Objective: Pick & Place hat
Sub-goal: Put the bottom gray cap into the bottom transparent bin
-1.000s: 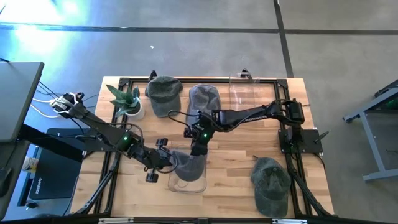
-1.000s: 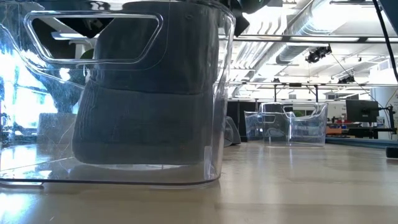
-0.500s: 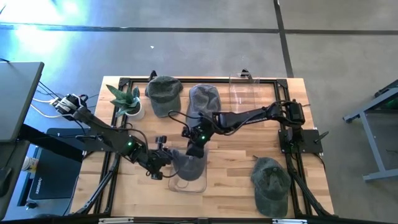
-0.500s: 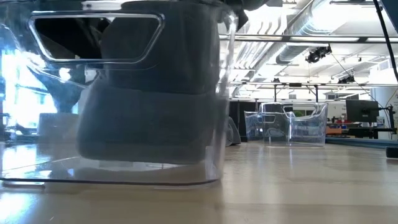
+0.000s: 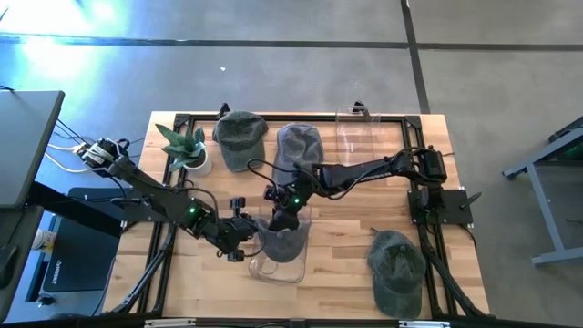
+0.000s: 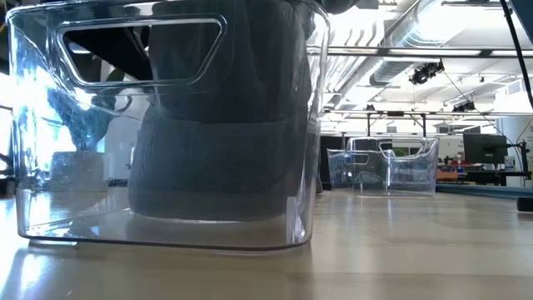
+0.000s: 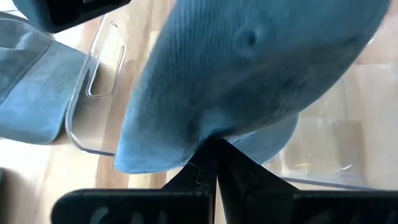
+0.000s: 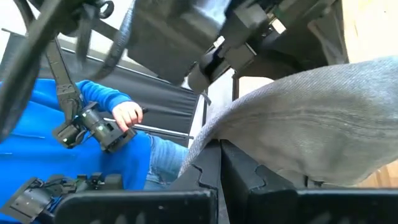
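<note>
Both pairs of jaws are clamped on one grey hat (image 5: pixel 281 239): the left gripper (image 5: pixel 244 242) pinches its edge from the left, the right gripper (image 5: pixel 282 219) pinches it from the far side. The hat is held inside a clear bin (image 5: pixel 277 264) at the near middle of the table (image 5: pixel 346 246); in the low view its brim is seen hanging down in the bin (image 6: pixel 166 125).

Counted: four hats in all. Two more hats lie at the far edge, one dark green (image 5: pixel 241 137), one grey (image 5: pixel 299 146); one dark green hat (image 5: pixel 398 266) lies at the near right. Two clear bins are seen, the second (image 5: pixel 360 135) at the far right. One potted plant (image 5: pixel 187 148) stands at the far left.

No readable writing is seen. A person's hand (image 8: pixel 127 114) and blue sleeve (image 8: pixel 93 96) are seen in the right wrist view.
</note>
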Motion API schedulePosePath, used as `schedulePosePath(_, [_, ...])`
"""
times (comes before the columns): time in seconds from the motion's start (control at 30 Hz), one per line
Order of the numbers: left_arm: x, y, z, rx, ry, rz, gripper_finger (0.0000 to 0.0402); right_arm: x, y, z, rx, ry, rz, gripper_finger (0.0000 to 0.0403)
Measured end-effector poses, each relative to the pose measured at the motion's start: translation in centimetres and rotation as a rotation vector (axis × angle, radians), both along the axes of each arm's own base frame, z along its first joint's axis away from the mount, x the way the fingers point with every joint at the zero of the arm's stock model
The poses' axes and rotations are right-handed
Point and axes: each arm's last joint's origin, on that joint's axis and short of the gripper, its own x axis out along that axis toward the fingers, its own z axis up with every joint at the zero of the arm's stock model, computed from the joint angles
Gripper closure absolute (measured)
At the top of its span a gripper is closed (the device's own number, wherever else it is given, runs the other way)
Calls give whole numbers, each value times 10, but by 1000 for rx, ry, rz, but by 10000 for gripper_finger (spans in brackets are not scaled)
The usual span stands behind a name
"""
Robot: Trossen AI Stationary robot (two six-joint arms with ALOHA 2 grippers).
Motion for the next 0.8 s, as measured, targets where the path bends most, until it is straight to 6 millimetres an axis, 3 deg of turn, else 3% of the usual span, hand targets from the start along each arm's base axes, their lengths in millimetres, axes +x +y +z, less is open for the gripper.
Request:
schedulePosePath(0.2, [-6, 0, 13, -127, -10, -45, 396, 0, -11, -2, 2, 34, -29, 402])
schedulePosePath(0.47, [-16, 3, 28, -261, -23, -93, 396, -12, -29, -17, -104, 208, -112, 402])
schedulePosePath(0.67, [-16, 3, 27, -232, -14, -110, 396, -22, -19, -25, -135, 254, 43, 402])
schedulePosePath(0.8, [-16, 3, 27, -231, -15, -109, 396, -27, -14, -13, -105, 204, 121, 401])
